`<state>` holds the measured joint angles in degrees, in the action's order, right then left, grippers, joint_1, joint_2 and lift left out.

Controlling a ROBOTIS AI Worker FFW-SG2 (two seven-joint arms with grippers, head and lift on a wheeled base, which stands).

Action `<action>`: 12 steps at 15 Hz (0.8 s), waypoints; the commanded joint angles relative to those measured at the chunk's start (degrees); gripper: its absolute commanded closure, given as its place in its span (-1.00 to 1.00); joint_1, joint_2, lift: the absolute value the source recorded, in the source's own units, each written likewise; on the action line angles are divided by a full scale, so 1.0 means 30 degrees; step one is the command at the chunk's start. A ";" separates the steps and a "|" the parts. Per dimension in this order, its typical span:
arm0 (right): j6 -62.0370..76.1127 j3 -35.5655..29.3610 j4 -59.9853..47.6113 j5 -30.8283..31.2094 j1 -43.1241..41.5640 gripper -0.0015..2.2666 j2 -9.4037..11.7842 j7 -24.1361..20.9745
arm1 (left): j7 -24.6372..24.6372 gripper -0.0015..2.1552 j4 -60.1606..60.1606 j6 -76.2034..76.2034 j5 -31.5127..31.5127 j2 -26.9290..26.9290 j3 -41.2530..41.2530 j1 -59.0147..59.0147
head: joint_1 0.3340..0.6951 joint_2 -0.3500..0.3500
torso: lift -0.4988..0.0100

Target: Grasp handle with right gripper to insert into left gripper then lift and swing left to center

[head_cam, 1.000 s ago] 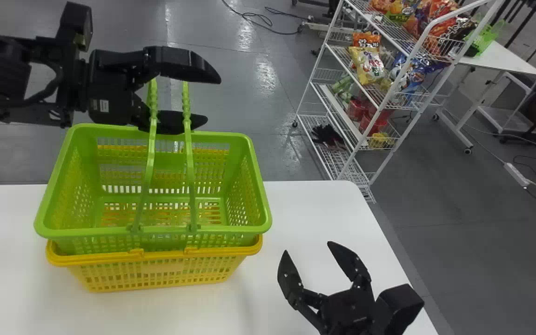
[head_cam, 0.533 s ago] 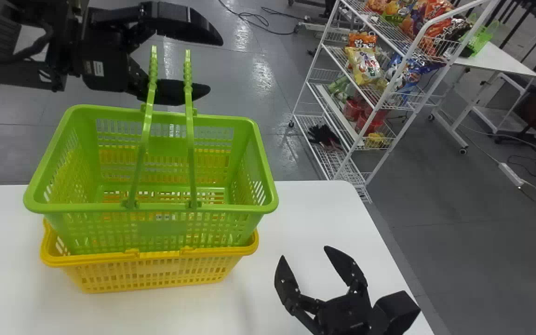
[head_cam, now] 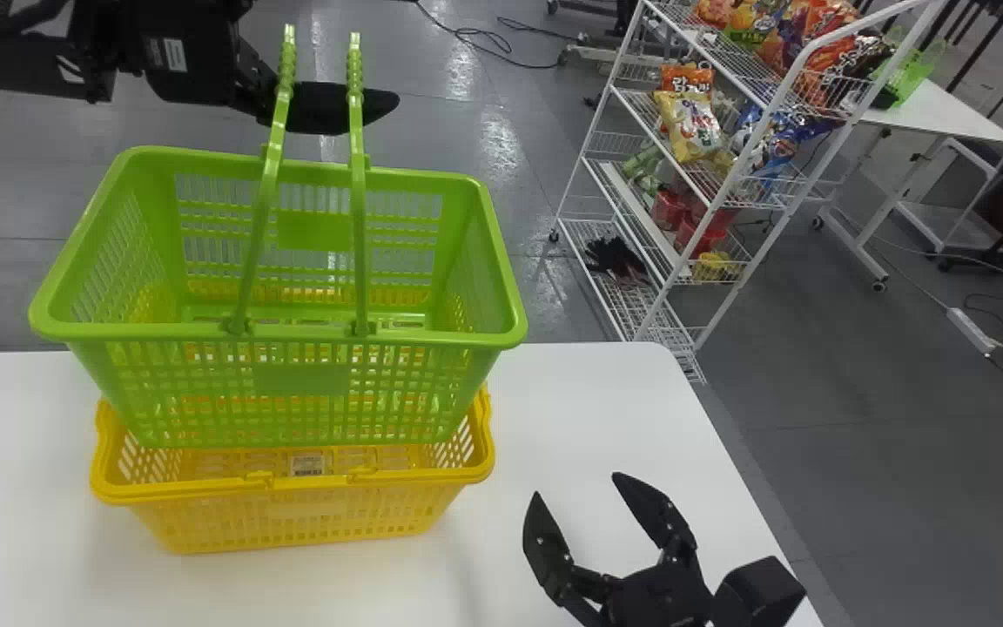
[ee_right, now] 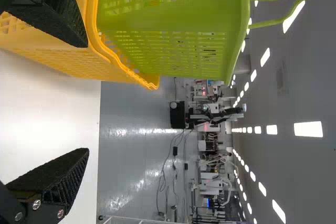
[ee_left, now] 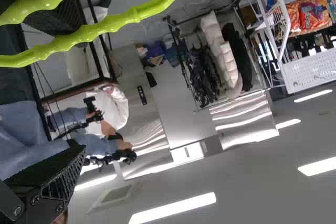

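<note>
At far left, the left gripper (head_cam: 327,106) stands beyond the white table (head_cam: 597,401), its fingers spread wide, with the two handles (head_cam: 357,131) of a green basket (head_cam: 144,332) laid across one of them. The basket hangs just nearer than the gripper and lower, upright at left, its rim well clear of the yellow basket (head_cam: 197,489) and its base partly within that basket's mouth. The yellow one sits on the table. To the right, near the table's near edge, the right gripper (head_cam: 579,486) poses with fingers wide apart, beside the baskets and touching neither. At far right, snack bags (head_cam: 689,126) fill a white rack (head_cam: 636,205).
</note>
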<state>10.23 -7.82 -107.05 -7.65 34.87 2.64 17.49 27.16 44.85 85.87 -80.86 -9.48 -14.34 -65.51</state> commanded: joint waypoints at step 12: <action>0.0003 0.0234 0.0322 0.0029 -0.0051 -0.91 -0.0029 -0.0001 | -0.1437 -0.87 -0.4227 0.1245 -0.2313 -0.0588 -0.0583 -0.4177 | 0.59 -0.82 | 0.60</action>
<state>10.23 -7.13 -106.02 -7.56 34.72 2.55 17.49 23.13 33.60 88.79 -86.43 -11.10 -15.06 -76.99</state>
